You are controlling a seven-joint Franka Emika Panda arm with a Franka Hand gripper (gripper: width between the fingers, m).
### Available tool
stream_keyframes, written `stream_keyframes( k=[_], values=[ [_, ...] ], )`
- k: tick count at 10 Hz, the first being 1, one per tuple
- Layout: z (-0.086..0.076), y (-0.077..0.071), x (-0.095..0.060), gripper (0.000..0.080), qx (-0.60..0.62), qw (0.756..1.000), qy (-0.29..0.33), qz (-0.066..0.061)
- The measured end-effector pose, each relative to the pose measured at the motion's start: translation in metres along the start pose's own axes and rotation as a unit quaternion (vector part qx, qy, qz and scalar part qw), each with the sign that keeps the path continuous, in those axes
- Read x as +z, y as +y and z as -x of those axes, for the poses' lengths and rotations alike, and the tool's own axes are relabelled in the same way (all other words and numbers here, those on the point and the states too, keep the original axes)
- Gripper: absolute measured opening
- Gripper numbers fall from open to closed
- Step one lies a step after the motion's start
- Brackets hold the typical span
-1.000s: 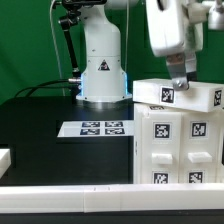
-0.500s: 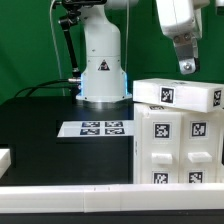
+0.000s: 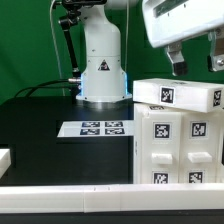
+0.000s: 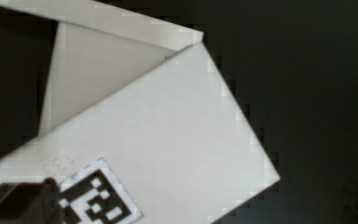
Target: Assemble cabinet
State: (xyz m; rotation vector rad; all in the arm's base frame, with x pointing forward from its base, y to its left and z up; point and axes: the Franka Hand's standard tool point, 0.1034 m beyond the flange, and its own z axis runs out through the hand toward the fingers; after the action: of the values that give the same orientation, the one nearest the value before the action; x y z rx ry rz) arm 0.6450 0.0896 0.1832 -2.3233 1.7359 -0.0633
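You see the gripper raised above the cabinet, fingers spread apart and grasping nothing. The cabinet stands on the black table at the exterior view's right, beside the marker board.

The black table carries the marker board and, beside it, the cabinet.

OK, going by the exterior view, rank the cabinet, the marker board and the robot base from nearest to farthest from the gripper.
1. cabinet, directly beneath the gripper, on the exterior view's right.
2. robot base, toward the exterior view's left.
3. marker board, lower left on the table.
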Motion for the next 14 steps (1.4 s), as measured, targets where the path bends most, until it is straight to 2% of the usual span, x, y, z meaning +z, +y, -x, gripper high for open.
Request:
stream_keyframes(
  k=[5, 6, 9, 10, 12, 14],
  values=[
    [-0.001, 0.000, -0.001, 0.0796, -0.176, 0.984, 0.002, 0.001],
    [-0.001, 0.000, -0.003, 0.0796, -0.278, 0.960, 0.005, 0.003],
    [-0.008, 0.005, 0.000, 0.0796, -0.470, 0.883, -0.002, 0.009],
    [-0.008, 0.007, 0.001, 0.0796, -0.518, 0.855, -0.006, 0.011],
    [-0.009, 0.008, 0.001, 0.0796, -0.574, 0.819, -0.006, 0.013],
    [-0.010, 0.008, 0.001, 0.0796, -0.636, 0.772, 0.001, 0.022]
  ],
)
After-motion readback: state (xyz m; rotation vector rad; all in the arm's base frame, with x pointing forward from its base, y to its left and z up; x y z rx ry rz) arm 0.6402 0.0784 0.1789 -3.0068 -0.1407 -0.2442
